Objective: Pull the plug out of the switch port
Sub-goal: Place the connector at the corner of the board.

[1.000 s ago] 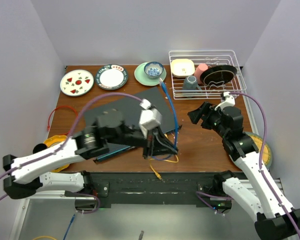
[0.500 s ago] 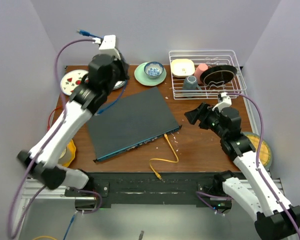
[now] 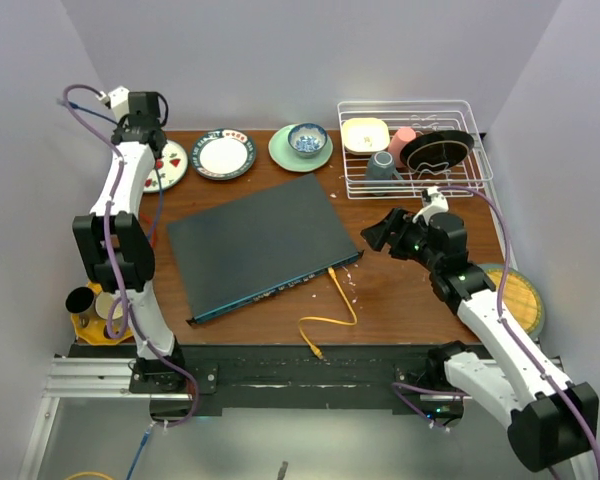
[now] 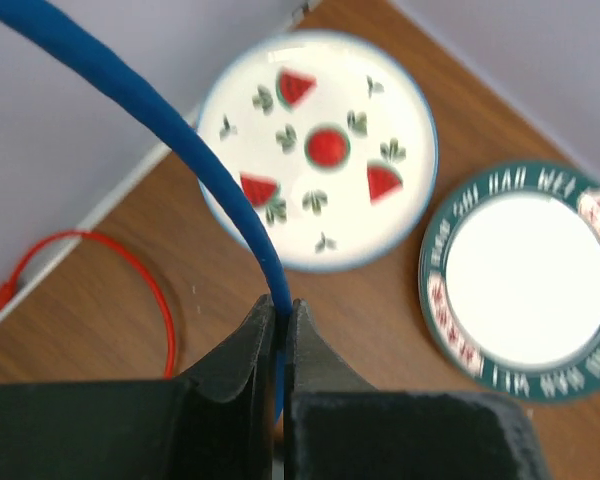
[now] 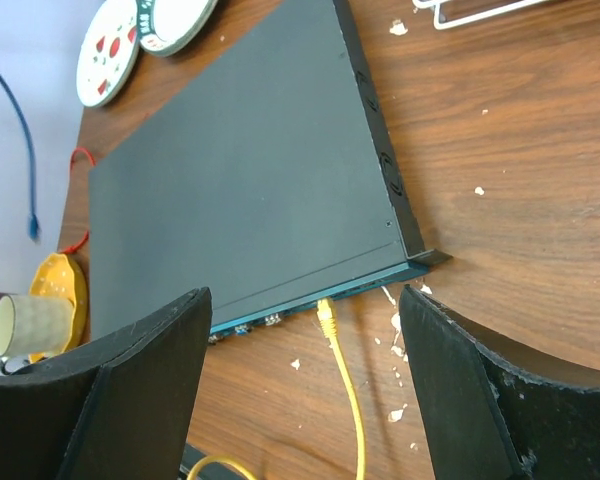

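Hovering over the counter (image 3: 410, 300), I've got the switch (image 3: 260, 240) down and to the left of my right end effector (image 5: 302, 294). It is far below and to the right of my left end effector (image 4: 282, 305), which is up in the far left corner. The switch's long axis runs from near-left to far-right, and its bluish port face (image 3: 270, 292) is the long side turned toward my bases.

My left end effector is clamped on the blue cable (image 4: 180, 130). My right end effector is spread wide and carries nothing.

The yellow cable (image 5: 348, 400) trails off toward the near edge. The yellow plug (image 5: 325, 312) sits in the port face near its right-hand corner, straight ahead of my right end effector and lined up with the gap between its fingers. By my reckoning that's the plug left in the switch. My right arm is much the nearer, and the pull would go straight out from the face, along the plug's own length.

The top view shows how far apart my arms are, but not my left grip. The left wrist view settles that, with the watermelon plate (image 4: 320, 150) beneath. The right wrist view shows the yellow plug seated, and the blue plug end (image 5: 32, 228) dangling clear of the switch at far left.
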You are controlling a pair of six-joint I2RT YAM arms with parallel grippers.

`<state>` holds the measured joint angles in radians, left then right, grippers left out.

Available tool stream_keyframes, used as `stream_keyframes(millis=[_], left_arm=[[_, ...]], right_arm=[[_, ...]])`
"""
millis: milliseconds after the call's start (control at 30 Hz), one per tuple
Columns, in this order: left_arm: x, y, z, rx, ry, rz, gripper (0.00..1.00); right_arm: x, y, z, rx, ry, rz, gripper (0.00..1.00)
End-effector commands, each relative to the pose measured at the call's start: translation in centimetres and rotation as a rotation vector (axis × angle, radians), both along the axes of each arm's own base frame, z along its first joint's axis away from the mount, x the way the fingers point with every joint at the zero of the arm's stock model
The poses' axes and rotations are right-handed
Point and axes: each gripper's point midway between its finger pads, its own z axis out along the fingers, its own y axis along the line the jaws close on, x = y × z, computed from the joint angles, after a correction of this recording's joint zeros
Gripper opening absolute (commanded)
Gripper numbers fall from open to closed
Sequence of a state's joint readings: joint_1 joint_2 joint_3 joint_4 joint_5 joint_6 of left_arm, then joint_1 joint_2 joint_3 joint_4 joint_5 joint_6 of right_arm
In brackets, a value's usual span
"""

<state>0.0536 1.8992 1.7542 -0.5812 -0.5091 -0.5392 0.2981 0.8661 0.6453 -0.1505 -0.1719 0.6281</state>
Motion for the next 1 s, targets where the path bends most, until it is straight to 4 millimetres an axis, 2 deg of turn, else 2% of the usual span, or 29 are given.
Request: stream_keyframes(millis=[0,33,67,133,200,333,367,400,433,467,500,533,567,633,700,733,800,833,867,900,933,967], left_arm=[[2.0,3.7,1.2,0.113,0.010,0.107,0.00],[1.9,4.4,0.7,0.124,0.028,0.130,0.00],[2.1,5.1,-0.7,0.128,0.058,0.147,0.00],[1.9,6.5,-1.7,0.105,0.066,0.185,0.00],[1.8,6.9,-3.0,0.083,0.087,0.202,0.00],[1.5,7.0,-3.7,0.067,0.091,0.222,0.00],[1.1,7.0,-3.9,0.065,0.097,0.226,0.04],[1.0,7.0,-3.9,0.065,0.095,0.232,0.12],[0.8,7.0,-4.0,0.066,0.098,0.233,0.24],[0.5,6.9,-4.1,0.065,0.101,0.231,0.28],[0.4,6.8,-3.9,0.063,0.095,0.231,0.40],[0.3,6.7,-3.2,0.060,0.078,0.231,0.63],[0.1,6.6,-3.4,0.052,0.073,0.225,0.72],[-0.1,6.3,-2.2,0.036,0.039,0.215,0.90],[0.2,5.7,-1.1,0.013,0.003,0.191,0.96],[0.1,5.5,0.1,0.003,-0.025,0.183,0.98],[0.4,3.8,1.2,-0.040,-0.061,0.131,0.99],[0.0,2.5,2.0,-0.055,-0.082,0.098,0.98],[0.7,0.7,2.8,-0.079,-0.123,0.033,0.97],[1.1,-3.0,3.1,-0.093,-0.141,-0.057,0.95],[0.2,-5.8,2.7,-0.110,-0.140,-0.130,0.91],[0.8,-9.5,3.1,-0.148,-0.178,-0.261,0.89]], right_arm=[[0.7,0.6,-0.5,-0.004,-0.022,0.032,0.79],[0.8,0.6,-0.7,-0.011,-0.020,0.033,0.79],[1.0,0.5,-1.2,-0.019,-0.009,0.030,0.79],[1.2,0.6,-1.4,-0.026,-0.004,0.033,0.79],[1.4,0.7,-1.6,-0.024,0.003,0.037,0.79],[1.7,0.9,-1.8,-0.017,0.010,0.039,0.79],[1.8,1.0,-2.0,-0.017,0.013,0.038,0.79],[1.8,1.0,-2.0,-0.017,0.017,0.041,0.79],[1.8,1.0,-2.1,-0.016,0.019,0.040,0.79],[1.8,1.0,-2.1,-0.015,0.021,0.040,0.78],[1.8,1.0,-2.0,-0.015,0.016,0.037,0.78],[1.7,0.8,-2.0,-0.020,0.019,0.030,0.78],[1.7,0.8,-1.8,-0.021,0.014,0.028,0.78],[1.7,0.5,-1.6,-0.029,0.009,0.020,0.78],[1.7,0.5,-1.1,-0.031,0.002,0.018,0.78],[1.7,0.4,-1.1,-0.033,0.004,0.014,0.78],[1.8,0.3,-0.7,-0.038,-0.004,0.009,0.78],[1.9,0.3,-0.6,-0.037,-0.009,0.009,0.78],[2.0,0.3,-0.6,-0.039,-0.009,0.006,0.78],[2.0,0.3,-0.7,-0.038,-0.005,0.005,0.78],[2.2,0.3,-0.9,-0.039,-0.003,0.006,0.78],[2.2,0.5,-0.9,-0.038,-0.003,0.011,0.78]])
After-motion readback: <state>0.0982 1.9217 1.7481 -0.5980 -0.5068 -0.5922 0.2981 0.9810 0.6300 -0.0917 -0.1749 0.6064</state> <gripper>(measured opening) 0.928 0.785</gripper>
